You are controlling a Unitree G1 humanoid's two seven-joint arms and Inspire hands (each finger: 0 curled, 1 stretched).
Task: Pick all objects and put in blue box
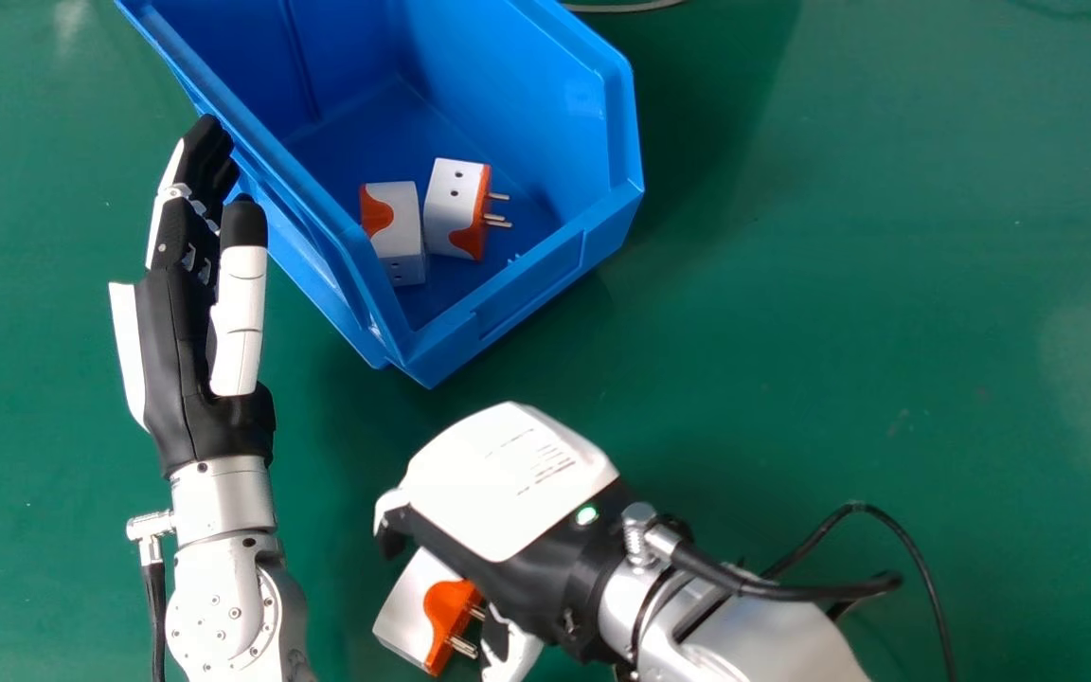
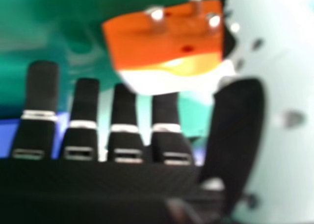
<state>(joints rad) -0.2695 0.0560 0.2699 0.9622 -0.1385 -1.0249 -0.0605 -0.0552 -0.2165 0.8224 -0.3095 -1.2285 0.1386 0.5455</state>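
A green counter point(image 1: 886, 332) spreads across the head view, its surface smooth and slightly glossy. Light lies on it in a broad, pale sheen toward the right and a smaller bright smear at the far left. A soft shadow darkens the far part, right of the middle, and another dark patch sits at the right edge. A thin grey cable point(image 1: 626, 8) curves along the far edge. Small pale flecks and faint scuffs dot the green.
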